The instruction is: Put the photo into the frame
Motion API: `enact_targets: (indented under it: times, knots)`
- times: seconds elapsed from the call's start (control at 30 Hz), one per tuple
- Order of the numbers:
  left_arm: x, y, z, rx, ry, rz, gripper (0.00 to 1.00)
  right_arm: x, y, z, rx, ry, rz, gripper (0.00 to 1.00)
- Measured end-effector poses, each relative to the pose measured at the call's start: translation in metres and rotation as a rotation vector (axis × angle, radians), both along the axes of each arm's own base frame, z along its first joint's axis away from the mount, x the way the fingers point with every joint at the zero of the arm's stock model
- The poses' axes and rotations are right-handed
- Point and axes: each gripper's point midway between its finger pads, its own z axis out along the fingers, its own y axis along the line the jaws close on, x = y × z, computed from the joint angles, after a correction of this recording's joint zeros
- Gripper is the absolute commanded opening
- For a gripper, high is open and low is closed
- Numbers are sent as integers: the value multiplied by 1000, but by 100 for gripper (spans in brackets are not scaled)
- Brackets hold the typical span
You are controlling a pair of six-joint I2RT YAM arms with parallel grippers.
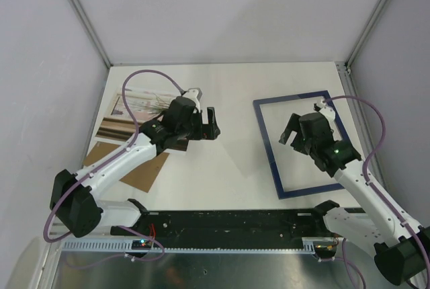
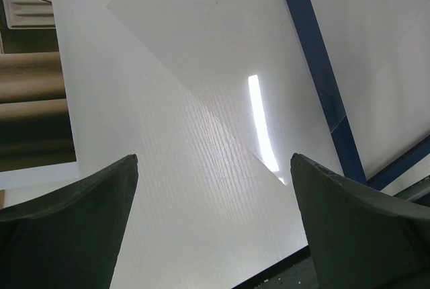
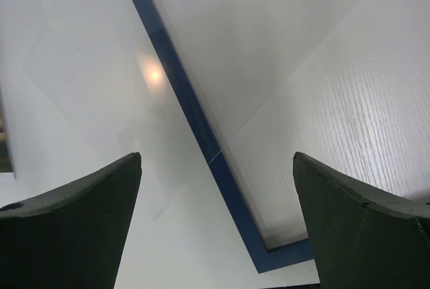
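Top external only: cardboard [image 1: 144,171] nr photo [image 1: 127,109]

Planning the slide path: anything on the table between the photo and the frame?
Top view: only bare white table between photo and frame; the left gripper hangs over that stretch.

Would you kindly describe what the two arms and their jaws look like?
Both the left arm and right arm have white links with black joint housings and dark wedge-shaped jaws. A purple cable loops along each. A small green light glows on the right arm's wrist.
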Motion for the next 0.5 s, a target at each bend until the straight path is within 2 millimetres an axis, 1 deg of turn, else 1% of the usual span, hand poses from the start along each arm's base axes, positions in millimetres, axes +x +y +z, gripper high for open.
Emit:
enact_targets:
  times: [0.27,0.5]
  knots:
    - [2,0,0,0,-5,4,100,-6,-3,-24,-15,45,-3,99]
    - [6,6,9,-24,-18,17,100,-6,-5,-37,13,53,-25,99]
